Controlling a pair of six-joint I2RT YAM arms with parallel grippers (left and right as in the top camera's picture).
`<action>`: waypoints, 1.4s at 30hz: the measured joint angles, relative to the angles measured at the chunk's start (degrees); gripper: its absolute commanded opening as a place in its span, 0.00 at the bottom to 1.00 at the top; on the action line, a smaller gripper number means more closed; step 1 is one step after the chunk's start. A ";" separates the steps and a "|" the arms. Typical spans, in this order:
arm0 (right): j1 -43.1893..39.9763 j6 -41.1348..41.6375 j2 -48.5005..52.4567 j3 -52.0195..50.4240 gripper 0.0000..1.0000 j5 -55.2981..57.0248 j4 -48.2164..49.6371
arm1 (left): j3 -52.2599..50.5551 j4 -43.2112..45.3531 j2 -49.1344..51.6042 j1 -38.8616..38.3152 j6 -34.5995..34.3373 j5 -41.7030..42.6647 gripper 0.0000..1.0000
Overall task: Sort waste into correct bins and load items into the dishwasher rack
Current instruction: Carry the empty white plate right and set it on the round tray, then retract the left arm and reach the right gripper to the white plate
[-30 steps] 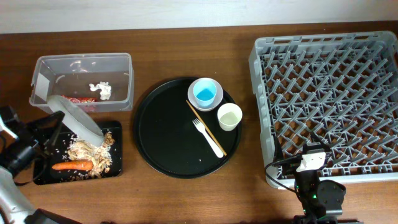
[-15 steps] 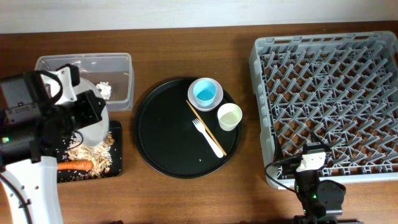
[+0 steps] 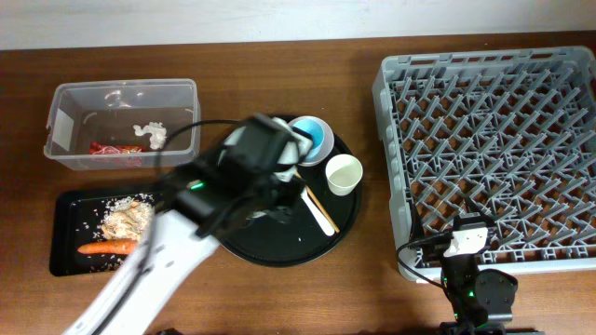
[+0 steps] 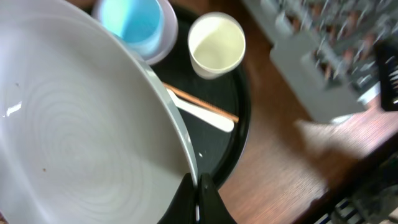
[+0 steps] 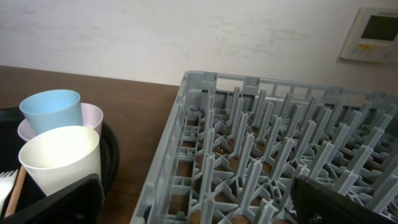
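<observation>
Soft, even, fairly bright light, probably from overhead, falls on the brown table (image 3: 279, 65), leaving only faint shadows. From above, the left arm (image 3: 177, 233) is smeared by motion blur. In the left wrist view the plate (image 4: 74, 137) shows small glints and the rack (image 4: 323, 50) is blurred. The right wrist view is sharp, with dark, soft near corners.

Dark brown wood-grain table (image 3: 354, 298) is the only furniture in shot, with a slight sheen on top. An off-white painted plaster wall (image 5: 124, 31) runs along the table's far edge, lightly scuffed and mottled. A white rectangular wall control panel with a small greenish display (image 5: 375, 31) is mounted on that wall, above the table's far edge towards its right end. Light is even and diffuse, with soft shadows on the table.
</observation>
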 measured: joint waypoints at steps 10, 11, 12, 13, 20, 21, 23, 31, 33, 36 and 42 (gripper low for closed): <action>0.00 0.02 0.00 0.00 0.99 0.02 0.00 | -1.64 1.51 24.57 -3.43 -17.70 -13.11 0.00; 0.00 0.02 0.00 0.00 0.99 0.02 0.00 | -2.60 4.09 24.92 -3.43 -17.88 -13.11 0.00; 0.00 0.02 0.00 0.00 0.99 0.02 0.00 | -3.67 5.92 25.49 -3.43 -17.90 -13.09 0.01; 0.00 0.02 0.00 0.00 0.99 0.02 0.00 | -4.61 7.56 25.53 -3.43 -17.90 -13.14 0.00; 0.00 0.02 0.00 0.00 0.99 0.02 0.00 | -11.30 15.26 25.68 -3.43 -18.32 -13.75 0.40; 0.00 0.02 0.00 0.00 0.99 0.02 0.02 | -11.32 15.23 25.68 -3.43 -18.36 -13.77 0.41; 0.00 0.04 0.00 0.00 0.99 0.02 0.00 | -11.04 13.55 25.68 -3.43 -18.27 -13.75 0.43; 0.00 0.02 -0.04 0.00 0.99 0.02 0.00 | 6.21 -6.25 10.78 10.08 -18.01 -13.53 0.99; 0.00 0.02 -0.04 0.00 0.99 0.07 0.00 | 6.40 -10.56 9.16 27.85 -18.49 -12.68 0.99; 0.00 0.02 -0.04 0.00 0.99 0.02 0.02 | 4.92 -13.03 9.35 50.56 -20.65 -6.01 0.99; 0.00 0.00 -0.04 0.00 0.99 0.02 0.00 | 3.61 -13.40 9.38 60.04 -22.82 -0.52 0.99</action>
